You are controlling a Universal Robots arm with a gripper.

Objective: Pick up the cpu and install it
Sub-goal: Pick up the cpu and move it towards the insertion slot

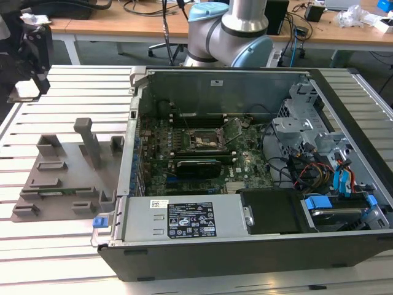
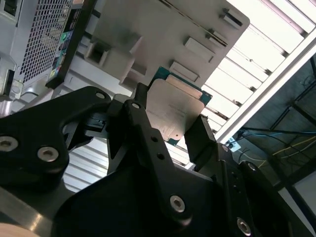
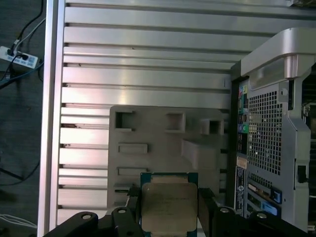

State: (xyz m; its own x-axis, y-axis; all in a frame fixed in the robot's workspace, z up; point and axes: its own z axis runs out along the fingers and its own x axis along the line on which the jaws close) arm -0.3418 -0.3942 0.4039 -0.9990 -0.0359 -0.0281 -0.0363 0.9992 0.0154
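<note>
The cpu (image 3: 168,206), a small square chip with a pale metal top and a green rim, sits between my gripper's (image 3: 168,213) two black fingers. The second wrist view shows the cpu (image 2: 178,109) held by its opposite edges, with the gripper (image 2: 172,127) shut on it. It hangs above the grey fixture plate (image 3: 148,129). In the exterior view the gripper (image 1: 27,86) is at the far left, above the slatted table and well away from the open computer case (image 1: 245,246). The black socket frame (image 1: 206,140) lies on the green motherboard (image 1: 184,172) inside the case.
The grey fixture plate (image 1: 61,178) with raised holders lies on the slatted table at the exterior view's left, beside the case wall. Inside the case are drive cages, cables (image 1: 307,169) and a power supply (image 1: 184,221). The arm's base (image 1: 230,31) stands behind the case.
</note>
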